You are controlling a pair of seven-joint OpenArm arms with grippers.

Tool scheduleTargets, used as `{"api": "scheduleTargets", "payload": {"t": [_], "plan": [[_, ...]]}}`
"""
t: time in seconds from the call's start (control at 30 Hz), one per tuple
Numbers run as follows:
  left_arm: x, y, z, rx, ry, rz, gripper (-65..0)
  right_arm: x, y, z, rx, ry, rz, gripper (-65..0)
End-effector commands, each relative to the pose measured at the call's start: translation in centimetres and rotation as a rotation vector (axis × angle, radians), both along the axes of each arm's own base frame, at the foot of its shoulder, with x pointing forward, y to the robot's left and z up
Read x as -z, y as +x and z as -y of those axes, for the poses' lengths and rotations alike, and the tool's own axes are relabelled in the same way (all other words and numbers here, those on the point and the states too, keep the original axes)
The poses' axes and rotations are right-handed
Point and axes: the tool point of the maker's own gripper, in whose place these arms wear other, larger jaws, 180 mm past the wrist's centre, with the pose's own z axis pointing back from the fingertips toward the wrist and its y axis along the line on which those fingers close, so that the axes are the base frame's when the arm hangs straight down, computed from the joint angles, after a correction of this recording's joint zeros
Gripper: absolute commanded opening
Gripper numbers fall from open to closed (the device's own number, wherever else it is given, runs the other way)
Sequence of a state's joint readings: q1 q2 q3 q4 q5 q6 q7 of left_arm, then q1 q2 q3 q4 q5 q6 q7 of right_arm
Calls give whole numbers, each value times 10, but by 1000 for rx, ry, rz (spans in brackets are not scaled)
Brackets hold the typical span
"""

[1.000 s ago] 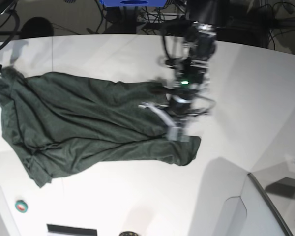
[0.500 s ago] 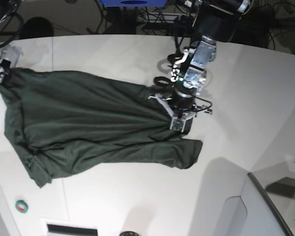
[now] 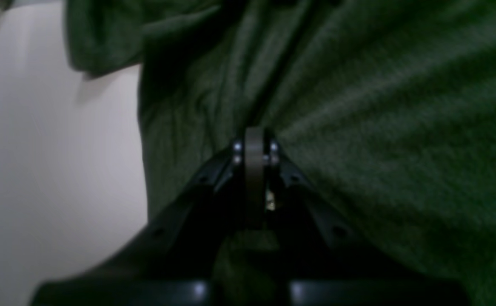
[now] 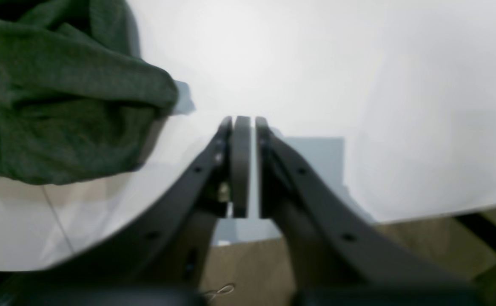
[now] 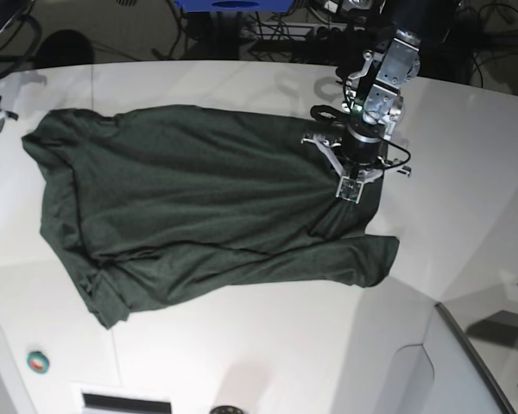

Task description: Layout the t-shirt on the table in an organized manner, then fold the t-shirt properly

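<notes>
We see the broad glossy white table (image 5: 242,362) filling the base view. Across its middle lies the plain dark green cloth t-shirt (image 5: 198,216), spread wide yet creased, its folds converging right of centre. There the left gripper (image 5: 352,188) is clenched on a pinch of this cloth. At the left edge, the right gripper (image 4: 243,127) grasps nothing, jaws nearly together, just beside the t-shirt's corner.

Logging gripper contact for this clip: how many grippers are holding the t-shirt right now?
1. The left gripper is shut on the dark green t-shirt near its right edge. The right gripper hangs over the white table, beside the cloth, holding nothing.
</notes>
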State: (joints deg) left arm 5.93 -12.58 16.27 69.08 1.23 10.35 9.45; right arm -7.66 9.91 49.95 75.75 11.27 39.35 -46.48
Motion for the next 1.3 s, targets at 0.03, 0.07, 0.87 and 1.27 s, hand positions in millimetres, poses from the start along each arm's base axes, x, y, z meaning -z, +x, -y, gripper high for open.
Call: {"api": "scheduleTargets", "payload": {"t": [0.03, 0.07, 0.87, 1.27], "plan": [[-11, 7, 2, 5, -6, 39, -650, -6, 12, 1, -8, -2, 39, -486], [-10, 6, 2, 5, -6, 37, -650, -5, 15, -1, -9, 8, 37, -443], [-9, 5, 2, 5, -5, 33, -650, 19, 27, -83, -113, 132, 34, -255], [-9, 5, 2, 5, -6, 33, -650, -55, 49, -81, -213, -66, 107, -642]]}}
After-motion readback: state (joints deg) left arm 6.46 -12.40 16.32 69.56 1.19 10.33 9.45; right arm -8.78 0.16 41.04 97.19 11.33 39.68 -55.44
